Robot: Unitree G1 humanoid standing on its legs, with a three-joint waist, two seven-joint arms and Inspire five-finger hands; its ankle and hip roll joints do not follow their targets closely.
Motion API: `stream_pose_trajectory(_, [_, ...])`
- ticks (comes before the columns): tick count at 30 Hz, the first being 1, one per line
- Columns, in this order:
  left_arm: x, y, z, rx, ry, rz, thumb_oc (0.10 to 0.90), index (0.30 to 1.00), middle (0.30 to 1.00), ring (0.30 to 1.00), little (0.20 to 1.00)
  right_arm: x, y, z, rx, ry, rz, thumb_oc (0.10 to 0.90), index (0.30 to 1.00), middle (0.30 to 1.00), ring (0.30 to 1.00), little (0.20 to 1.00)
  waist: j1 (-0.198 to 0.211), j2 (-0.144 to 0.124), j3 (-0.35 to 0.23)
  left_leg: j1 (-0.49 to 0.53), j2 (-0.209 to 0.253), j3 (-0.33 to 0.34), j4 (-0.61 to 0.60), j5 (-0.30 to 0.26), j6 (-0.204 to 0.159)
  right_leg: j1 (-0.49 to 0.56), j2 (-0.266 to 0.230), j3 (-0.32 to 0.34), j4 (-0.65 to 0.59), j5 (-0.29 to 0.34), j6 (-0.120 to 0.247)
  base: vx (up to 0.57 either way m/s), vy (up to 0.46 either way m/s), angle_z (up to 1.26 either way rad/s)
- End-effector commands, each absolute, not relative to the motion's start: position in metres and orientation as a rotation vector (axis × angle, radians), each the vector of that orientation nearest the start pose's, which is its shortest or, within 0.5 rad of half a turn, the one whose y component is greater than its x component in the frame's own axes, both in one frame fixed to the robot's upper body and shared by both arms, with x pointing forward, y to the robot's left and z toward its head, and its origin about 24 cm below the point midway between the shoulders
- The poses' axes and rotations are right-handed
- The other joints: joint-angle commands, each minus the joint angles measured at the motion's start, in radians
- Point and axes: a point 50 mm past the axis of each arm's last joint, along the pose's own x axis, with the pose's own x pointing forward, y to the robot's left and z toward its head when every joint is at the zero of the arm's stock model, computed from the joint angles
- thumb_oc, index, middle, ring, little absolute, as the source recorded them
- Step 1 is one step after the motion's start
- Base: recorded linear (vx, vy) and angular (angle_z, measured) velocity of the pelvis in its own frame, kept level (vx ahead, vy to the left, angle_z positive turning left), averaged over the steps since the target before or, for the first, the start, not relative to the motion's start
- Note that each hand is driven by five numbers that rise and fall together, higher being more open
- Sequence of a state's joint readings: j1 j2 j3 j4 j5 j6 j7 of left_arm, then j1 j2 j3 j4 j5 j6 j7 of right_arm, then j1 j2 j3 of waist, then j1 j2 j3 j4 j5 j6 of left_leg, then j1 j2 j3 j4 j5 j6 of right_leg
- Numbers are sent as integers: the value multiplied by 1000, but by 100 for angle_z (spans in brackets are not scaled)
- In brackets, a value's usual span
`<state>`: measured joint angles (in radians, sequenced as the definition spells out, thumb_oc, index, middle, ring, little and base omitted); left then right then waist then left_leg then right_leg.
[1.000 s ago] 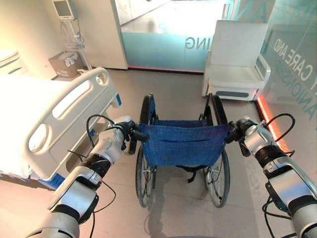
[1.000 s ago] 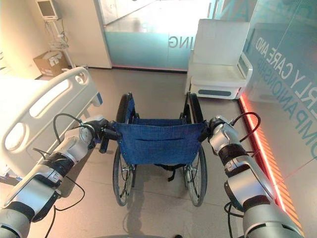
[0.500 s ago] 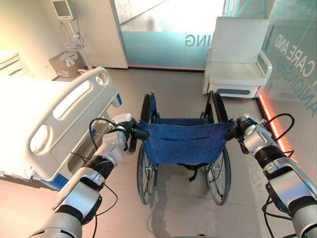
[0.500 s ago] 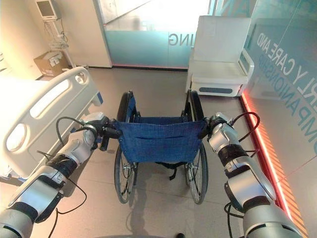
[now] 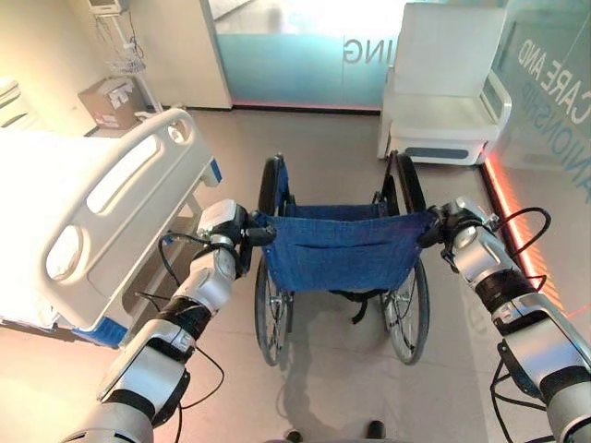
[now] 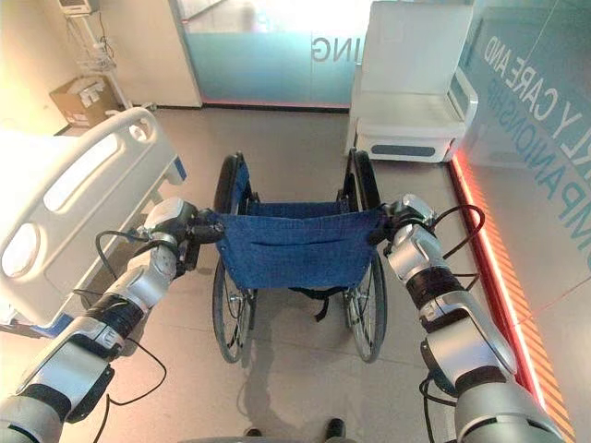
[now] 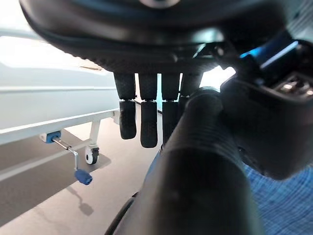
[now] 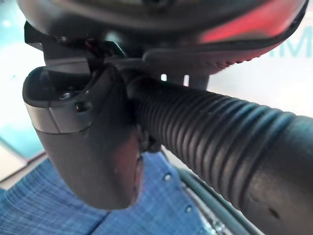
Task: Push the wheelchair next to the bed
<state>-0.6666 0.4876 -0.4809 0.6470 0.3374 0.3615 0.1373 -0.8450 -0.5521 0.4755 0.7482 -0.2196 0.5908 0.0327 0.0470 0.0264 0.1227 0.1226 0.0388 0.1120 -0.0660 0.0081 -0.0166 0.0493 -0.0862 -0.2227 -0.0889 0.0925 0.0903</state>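
So the blue fabric-backed wheelchair with black wheels [image 5: 340,254] sits in the middle of a smooth grey-beige floor [image 5: 323,388], facing away from the robot, with the white hospital bed with the moulded plastic side rail [image 5: 102,208] just off to its left, close but not touching. The left hand [image 5: 242,242] has its fingers curled over the ribbed black left push handle [image 7: 195,161], and the right hand [image 5: 441,224] is wrapped the same way round the ribbed black right push handle [image 8: 220,147].

Room-wise: a white padded armchair [image 5: 443,101] stands ahead on the right against a frosted teal glass wall [image 5: 295,65]. A cardboard box [image 5: 109,100] sits by a white metal stand [image 5: 120,41] in the far left corner. A glowing orange-red floor strip [image 5: 512,231] runs along the right wall.
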Motion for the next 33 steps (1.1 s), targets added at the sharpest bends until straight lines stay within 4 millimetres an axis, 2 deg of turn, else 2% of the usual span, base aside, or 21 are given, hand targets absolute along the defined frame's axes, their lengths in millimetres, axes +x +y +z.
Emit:
stream_pose_trajectory(1, [321,213,0,972,494,-113,400,300,300,300,300,364,-227,69,-1128,472,10,400,300,300,300,300,10,-45,75,-77,-56,-11,110,-97,52,-11,-25,38,152,-134,-2,42,108,1])
stream_pose_trajectory(4, [316,208,-5,913,496,-112,400,300,300,300,300,363,-224,71,-1133,459,-5,400,300,300,300,300,13,-45,76,-80,-60,-12,140,-113,65,-20,-39,48,196,-147,1,50,125,-1])
stream_pose_trajectory(8, [320,209,-2,953,481,-126,400,300,300,300,300,366,-225,75,-1110,454,-15,400,300,300,300,300,19,-43,89,-98,-69,-14,186,-133,94,-53,-60,64,307,-158,10,56,130,-4])
stream_pose_trajectory(11, [327,213,9,989,457,-129,400,300,300,300,300,367,-229,74,-1084,446,-32,400,300,300,300,300,20,-40,99,-115,-80,-16,203,-142,118,-109,-88,90,476,-73,25,46,124,-8])
stream_pose_trajectory(12, [330,214,13,1007,444,-135,400,300,300,300,300,365,-233,74,-1071,440,-45,400,300,300,300,300,16,-37,107,-114,-83,-20,200,-144,128,-151,-98,107,567,-13,32,74,145,-10])
stream_pose_trajectory(13, [332,214,16,1019,437,-139,400,300,300,300,300,364,-236,73,-1058,431,-52,400,300,300,300,300,9,-29,115,-110,-84,-28,199,-147,134,-196,-91,115,656,18,38,96,157,-13])
stream_pose_trajectory(15, [333,213,18,1032,427,-139,400,300,300,300,300,362,-241,71,-1041,421,-61,400,300,300,300,300,-8,-16,136,-99,-82,-43,211,-152,137,-295,-91,119,747,61,41,164,104,8])
stream_pose_trajectory(16, [334,212,19,1033,422,-138,400,300,300,300,300,362,-243,73,-1043,411,-59,400,300,300,300,300,-29,-18,154,-87,-94,-59,227,-165,136,-373,-82,121,715,78,39,242,40,27])
stream_pose_trajectory(17, [335,211,20,1031,419,-136,400,300,300,300,300,362,-243,74,-1049,402,-55,400,300,300,300,300,-36,-23,158,-83,-102,-66,232,-169,134,-387,-80,119,677,84,38,296,-16,23])
stream_pose_trajectory(19, [340,212,27,1017,397,-118,400,300,300,300,300,366,-245,86,-1078,369,-53,400,300,300,300,300,-61,-42,177,-52,-126,-90,236,-199,115,-415,-102,90,451,112,44,361,-126,23])
stream_pose_trajectory(20, [344,214,33,1011,381,-107,400,300,300,300,300,369,-246,94,-1088,348,-59,400,300,300,300,300,-73,-51,181,-36,-131,-102,235,-219,108,-417,-112,90,337,118,49,365,-171,29])
stream_pose_trajectory(21, [345,215,36,1007,373,-103,400,300,300,300,300,370,-247,99,-1096,338,-62,400,300,300,300,300,-78,-53,182,-32,-131,-108,235,-228,105,-413,-114,98,291,113,49,377,-207,24])
stream_pose_trajectory(22, [348,216,39,996,360,-96,400,300,300,300,300,372,-250,106,-1108,322,-63,400,300,300,300,300,-87,-60,178,-20,-130,-119,236,-246,98,-405,-122,110,193,114,54,388,-215,22])
stream_pose_trajectory(24, [350,216,44,985,337,-96,400,300,300,300,300,374,-255,119,-1133,316,-70,400,300,300,300,300,-96,-62,172,7,-110,-134,239,-277,82,-387,-141,120,115,138,67,498,-346,39])
stream_pose_trajectory(25, [353,215,51,995,309,-108,400,300,300,300,300,376,-259,129,-1145,315,-80,400,300,300,300,300,-100,-71,162,19,-88,-145,253,-310,72,-393,-151,149,146,139,68,433,-368,46])
stream_pose_trajectory(26, [354,214,52,996,303,-108,400,300,300,300,300,376,-260,131,-1147,314,-83,400,300,300,300,300,-101,-72,160,20,-83,-147,255,-315,71,-393,-152,152,150,136,69,482,-497,51])
stream_pose_trajectory(27, [355,216,56,992,294,-103,400,300,300,300,300,379,-262,139,-1151,304,-78,400,300,300,300,300,-98,-77,148,27,-50,-153,256,-319,55,-397,-155,156,179,122,76,319,-354,45])
stream_pose_trajectory(28, [355,216,56,986,293,-98,400,300,300,300,300,379,-262,141,-1151,300,-75,400,300,300,300,300,-97,-77,147,28,-41,-153,255,-319,50,-399,-154,155,192,118,78,524,-572,48])
stream_pose_trajectory(29, [354,220,57,979,298,-80,400,300,300,300,300,382,-254,147,-1147,280,-61,400,300,300,300,300,-93,-77,144,46,20,-146,263,-303,19,-444,-149,142,304,86,84,433,-450,27])
stream_pose_trajectory(32, [352,227,57,973,311,-63,400,300,300,300,300,383,-252,149,-1138,269,-45,400,300,300,300,300,-95,-78,140,70,87,-109,244,-262,-10,-445,-144,96,334,56,67,362,-341,28])
stream_pose_trajectory(33, [351,229,56,973,315,-60,400,300,300,300,300,382,-253,150,-1139,267,-42,400,300,300,300,300,-96,-73,135,74,116,-99,235,-215,-25,-431,-134,82,329,42,53,498,-441,23])
